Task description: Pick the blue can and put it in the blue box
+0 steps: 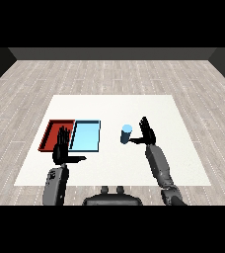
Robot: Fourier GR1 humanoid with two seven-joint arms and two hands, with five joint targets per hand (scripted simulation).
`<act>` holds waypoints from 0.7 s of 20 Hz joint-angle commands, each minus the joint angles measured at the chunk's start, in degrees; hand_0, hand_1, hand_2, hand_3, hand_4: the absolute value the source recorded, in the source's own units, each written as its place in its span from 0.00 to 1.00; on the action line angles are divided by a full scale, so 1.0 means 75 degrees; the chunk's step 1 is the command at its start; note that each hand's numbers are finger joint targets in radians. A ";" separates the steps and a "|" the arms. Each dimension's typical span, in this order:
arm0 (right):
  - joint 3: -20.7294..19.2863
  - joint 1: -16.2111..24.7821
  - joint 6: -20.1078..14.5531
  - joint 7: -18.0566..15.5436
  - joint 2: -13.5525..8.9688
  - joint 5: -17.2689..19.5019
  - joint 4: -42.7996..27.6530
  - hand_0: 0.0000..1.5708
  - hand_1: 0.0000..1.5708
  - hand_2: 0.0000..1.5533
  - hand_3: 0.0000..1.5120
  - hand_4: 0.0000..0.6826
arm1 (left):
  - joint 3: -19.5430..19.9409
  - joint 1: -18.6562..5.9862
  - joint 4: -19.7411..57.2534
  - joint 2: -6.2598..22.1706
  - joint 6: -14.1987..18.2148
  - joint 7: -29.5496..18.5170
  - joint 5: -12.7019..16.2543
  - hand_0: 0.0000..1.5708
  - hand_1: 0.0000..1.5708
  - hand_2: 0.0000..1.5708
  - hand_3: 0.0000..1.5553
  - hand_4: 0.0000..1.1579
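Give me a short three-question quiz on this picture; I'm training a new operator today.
1. True or false: the blue can stands upright on the white table.
2. Which tray lies nearer the can? A) red tray B) light blue tray
3. Which hand is beside the can, and is it closed round it?

Key:
1. True.
2. B.
3. The right hand; no, its fingers are straight. The left hand is open over by the trays.
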 commanded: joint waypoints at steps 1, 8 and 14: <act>-0.0034 -0.0441 -0.0104 -0.0893 0.0305 0.0155 0.1248 0.00 0.00 0.00 0.00 0.00 | -0.0200 -0.0048 0.0046 -0.0178 0.0204 -0.0082 -0.0236 0.00 0.00 0.00 0.00 0.00; -0.0250 -0.1181 0.0259 -0.0694 -0.0072 0.0002 0.2160 0.00 0.00 0.00 0.00 0.00 | -0.0041 -0.0365 0.0590 -0.0127 0.0201 -0.0373 -0.0276 0.00 0.00 0.00 0.00 0.00; -0.0335 -0.1341 0.0245 -0.1222 0.0095 -0.0033 0.2772 0.00 0.00 0.00 0.00 0.00 | 0.0038 0.0114 0.0358 0.0005 -0.0004 -0.0518 -0.0185 0.00 0.00 0.00 0.00 0.00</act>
